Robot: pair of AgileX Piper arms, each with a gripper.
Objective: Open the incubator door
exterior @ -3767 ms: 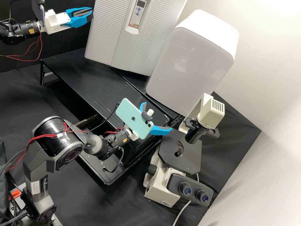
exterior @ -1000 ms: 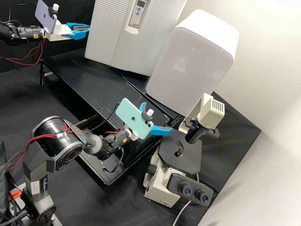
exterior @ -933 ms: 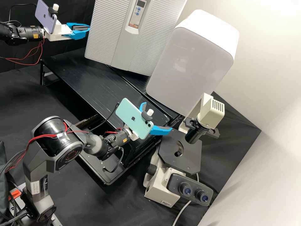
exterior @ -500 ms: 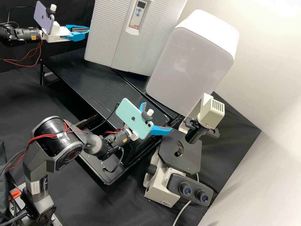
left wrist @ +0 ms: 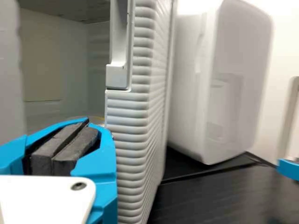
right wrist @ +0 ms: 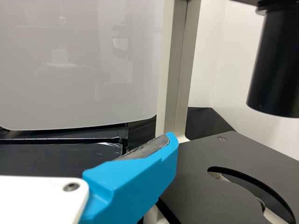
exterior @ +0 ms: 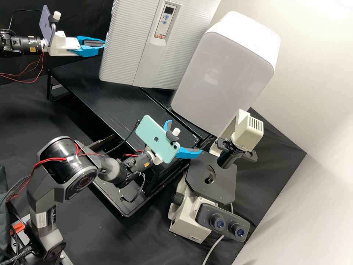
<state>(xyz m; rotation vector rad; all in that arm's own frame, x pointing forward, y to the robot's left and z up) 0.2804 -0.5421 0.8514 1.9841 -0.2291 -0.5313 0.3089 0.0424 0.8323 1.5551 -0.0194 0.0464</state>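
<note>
My left white gripper [exterior: 103, 43] with blue fingers is closed beside the ajar, pale-grey, ribbed incubator door [exterior: 127, 44]; my matching right gripper [exterior: 185, 136] stands open.

Incubator [exterior: 127, 44] cut off at high view's top, display [exterior: 169, 10] too small to read, interior [left wrist: 70, 74] partly hidden

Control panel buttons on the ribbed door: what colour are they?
Blue, best seen in the high view.
</note>
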